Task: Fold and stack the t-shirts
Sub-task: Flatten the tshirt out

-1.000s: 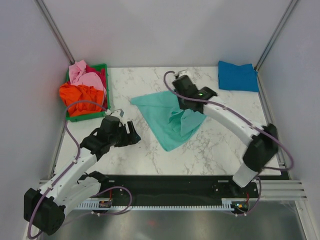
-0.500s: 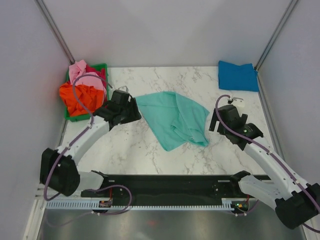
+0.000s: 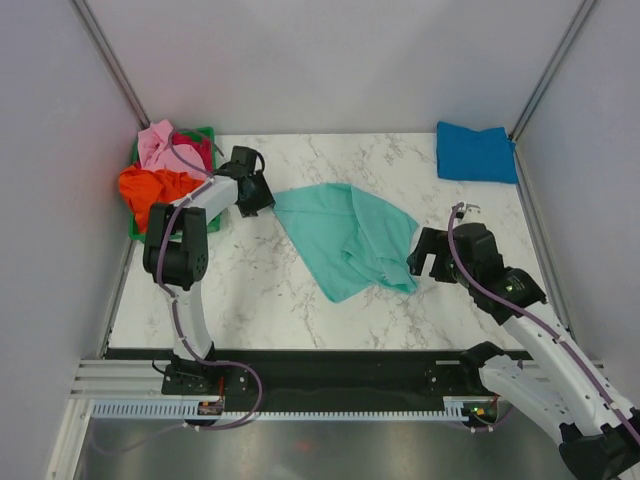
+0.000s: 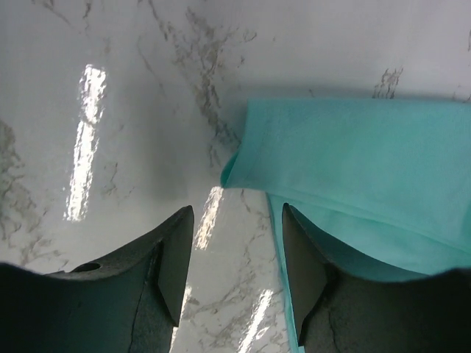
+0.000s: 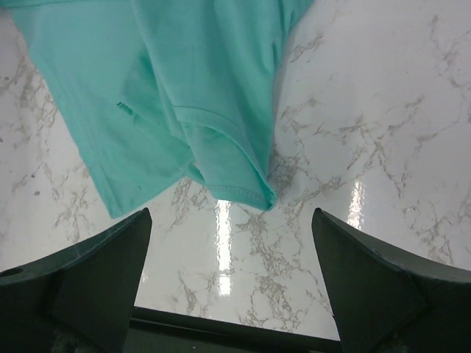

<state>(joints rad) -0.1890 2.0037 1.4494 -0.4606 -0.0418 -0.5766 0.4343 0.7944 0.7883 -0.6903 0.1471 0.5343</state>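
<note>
A: How does the left gripper [image 3: 257, 193] stand?

B: Fingers apart, low over the table [image 3: 250, 290], aimed right. Its arm rises from the base, then reaches to the far left beside the green crate [image 3: 207, 133]. In the wrist view a corner of the mint-teal shirt [image 4: 353, 169] lies just ahead of the gap.

A: And the right gripper [image 3: 418, 256]?

B: Wide open, pointing left, just beside the shirt's right hem. Its arm slants in from the near-right corner.

A: How does the shirt lie?

B: Rumpled and spread mid-table, with its long axis diagonal from far-left corner to near-right hem. A narrow tip points at the near edge. The blue shirt [image 3: 476, 152] lies folded far right.
</note>
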